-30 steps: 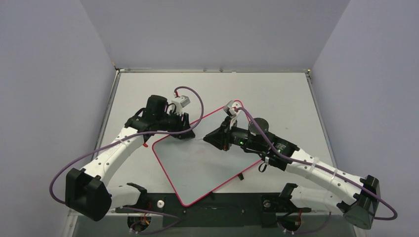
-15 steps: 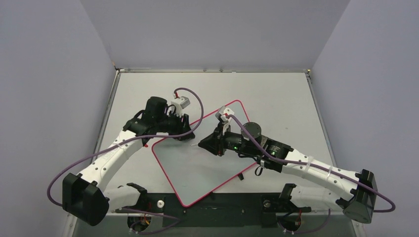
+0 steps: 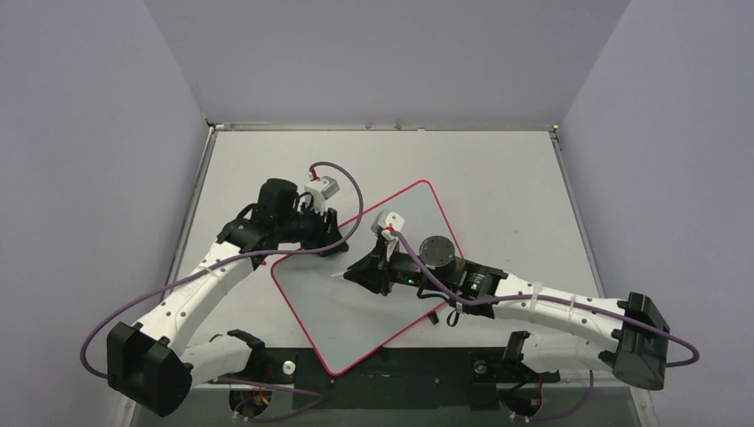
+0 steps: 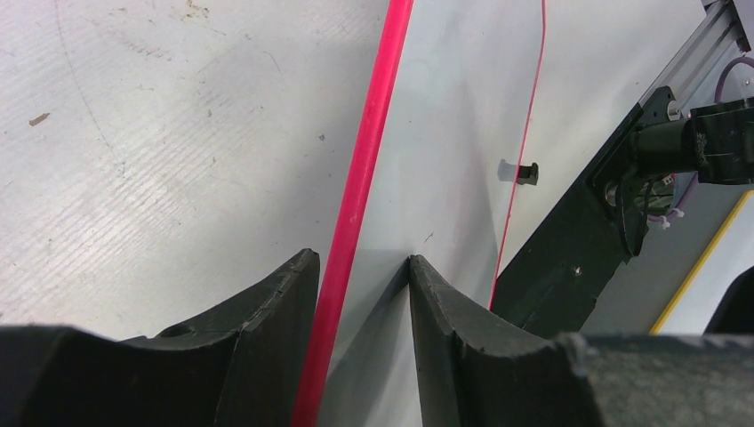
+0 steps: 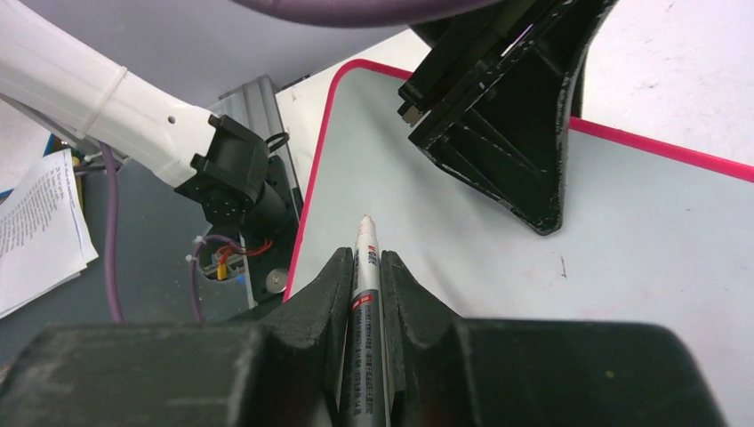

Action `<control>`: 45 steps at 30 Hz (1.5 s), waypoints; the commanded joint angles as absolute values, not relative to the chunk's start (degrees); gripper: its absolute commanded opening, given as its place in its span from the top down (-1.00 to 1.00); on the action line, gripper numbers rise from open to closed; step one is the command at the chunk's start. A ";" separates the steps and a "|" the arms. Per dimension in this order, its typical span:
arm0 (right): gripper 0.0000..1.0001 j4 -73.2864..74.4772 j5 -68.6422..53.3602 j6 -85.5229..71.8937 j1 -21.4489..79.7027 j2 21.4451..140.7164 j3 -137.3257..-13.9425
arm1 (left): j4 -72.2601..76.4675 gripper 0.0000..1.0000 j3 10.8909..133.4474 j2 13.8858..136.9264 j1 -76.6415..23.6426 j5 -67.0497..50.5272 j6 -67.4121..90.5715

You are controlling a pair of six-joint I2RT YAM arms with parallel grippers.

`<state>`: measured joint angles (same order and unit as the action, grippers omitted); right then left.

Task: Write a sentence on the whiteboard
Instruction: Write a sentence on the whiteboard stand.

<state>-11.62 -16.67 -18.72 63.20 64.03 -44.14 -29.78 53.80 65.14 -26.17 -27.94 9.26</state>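
Swinging left and toward the table's near edge, the right arm has carried the right gripper from the middle of the whiteboard toward the board's left edge, uncovering the far rounded corner. Its fingers are pressed together on a marker pen, whose nib points forward over the white surface.

The whiteboard is tilted, its left edge held up off the grey table, turned diagonally, with its near corner reaching the black base rail. The left gripper is closed on the pink frame on the left edge, one finger on the table side and one on the board side.

Seen from the right wrist, that gripper sits just ahead of the nib, between it and the edge. White surface lies open from the nib toward the near corner. A small black clip juts from the near-right edge, well apart from both grippers. Printed papers lie beyond the table's near edge.
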 commanded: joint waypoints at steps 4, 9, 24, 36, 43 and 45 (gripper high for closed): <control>1.00 -21.87 -15.55 -16.58 65.92 66.83 -43.82 | -24.32 1.00 54.24 63.71 -25.84 -24.25 7.47; 1.00 -23.27 -14.94 -15.88 67.21 67.67 -44.03 | -24.09 1.00 54.03 63.81 -25.84 -24.10 7.62; 1.00 -24.17 -14.15 -15.11 67.54 67.66 -43.87 | -24.05 1.00 53.77 64.14 -25.84 -23.82 7.66; 1.00 -25.02 -12.81 -15.37 67.91 69.09 -43.82 | -24.01 1.00 53.75 64.20 -25.84 -23.91 7.71; 1.00 -24.60 -12.28 -15.11 68.76 69.75 -44.16 | -24.03 1.00 53.65 64.25 -25.84 -23.91 7.73; 1.00 -24.34 -12.03 -14.90 69.03 69.73 -44.20 | -24.02 1.00 53.63 64.34 -25.84 -23.97 7.73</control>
<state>-20.97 -13.02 -15.77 68.16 69.71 -43.59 -29.32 53.08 65.14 -26.17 -27.81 9.63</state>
